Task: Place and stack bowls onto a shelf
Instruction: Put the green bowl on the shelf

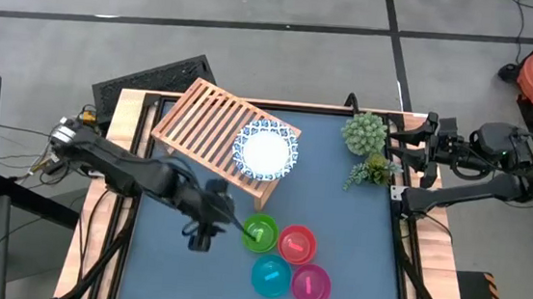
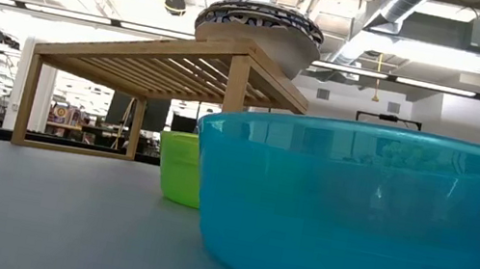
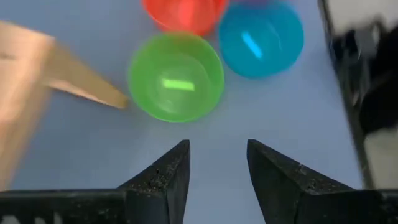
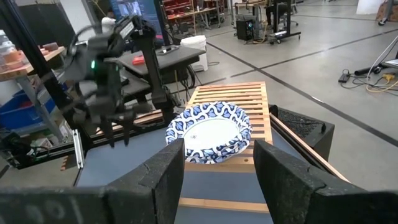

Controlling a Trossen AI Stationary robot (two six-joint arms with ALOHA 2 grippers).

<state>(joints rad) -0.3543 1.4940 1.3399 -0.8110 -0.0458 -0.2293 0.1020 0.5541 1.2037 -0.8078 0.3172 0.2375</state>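
Note:
A stack of white bowls with blue patterned rims (image 1: 265, 150) sits on the slatted wooden shelf (image 1: 212, 125), near its right end; the stack also shows in the right wrist view (image 4: 209, 132). Four plastic bowls stand on the blue table in a cluster: green (image 1: 260, 234), red (image 1: 296, 243), teal (image 1: 270, 276), magenta (image 1: 311, 284). My left gripper (image 3: 217, 163) is open and hovers above the table just left of the green bowl (image 3: 176, 76), touching nothing. My right gripper (image 4: 217, 160) is open and waits at the table's right edge, facing the shelf.
A green bushy plant (image 1: 365, 134) and a smaller sprig (image 1: 371, 170) stand near the table's far right corner. The shelf's near leg (image 3: 87, 81) stands close to the green bowl. Bare blue table (image 1: 168, 276) lies near and left of the plastic bowls.

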